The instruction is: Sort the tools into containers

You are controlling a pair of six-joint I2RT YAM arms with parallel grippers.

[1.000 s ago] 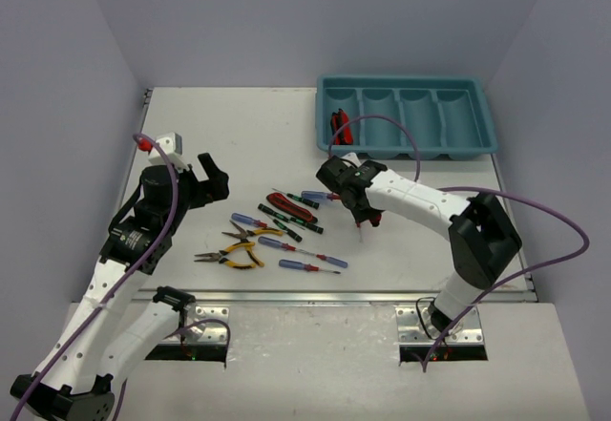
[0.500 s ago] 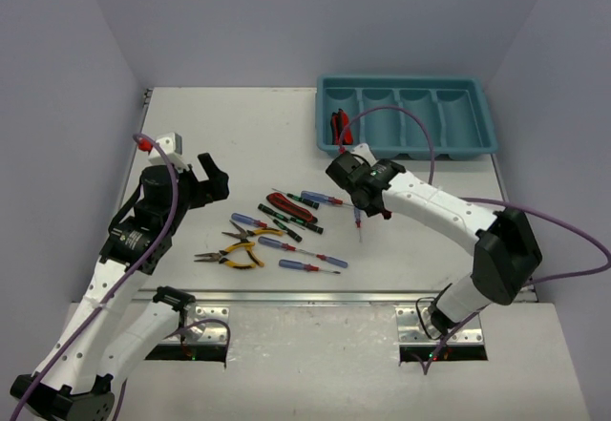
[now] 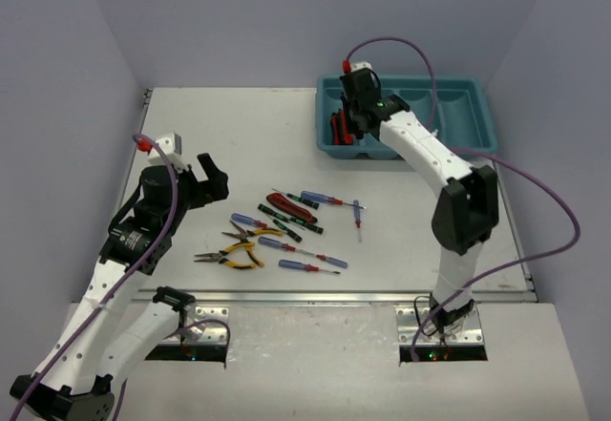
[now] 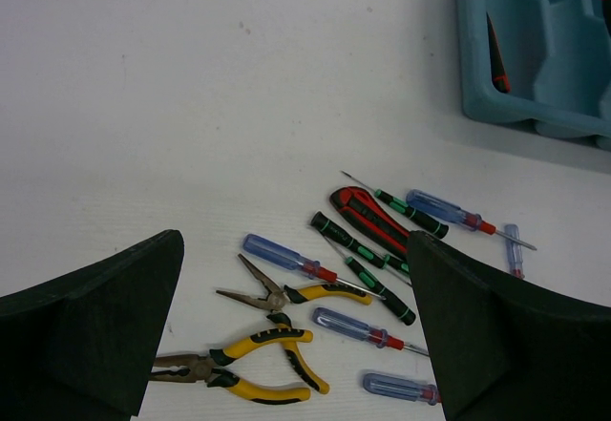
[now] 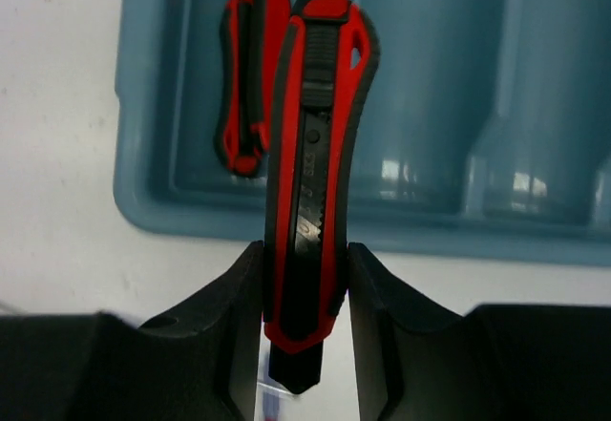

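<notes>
My right gripper (image 5: 305,249) is shut on a red-and-black utility knife (image 5: 310,154) and holds it over the near end of the teal tray's (image 5: 153,197) leftmost compartment. Two more utility knives lie in that compartment. In the top view the right gripper (image 3: 355,120) is over the tray's (image 3: 477,106) left end. My left gripper (image 3: 212,180) is open and empty above the table, left of the loose tools. Those are a utility knife (image 4: 368,216), two yellow-handled pliers (image 4: 286,297), several blue screwdrivers (image 4: 286,257) and black-and-green screwdrivers (image 4: 353,244).
The loose tools lie in a cluster at the table's middle (image 3: 286,230), between the two arms. The tray's other compartments (image 5: 535,106) show no tools. Purple walls enclose the table on three sides. A purple cable (image 3: 535,192) loops by the right arm.
</notes>
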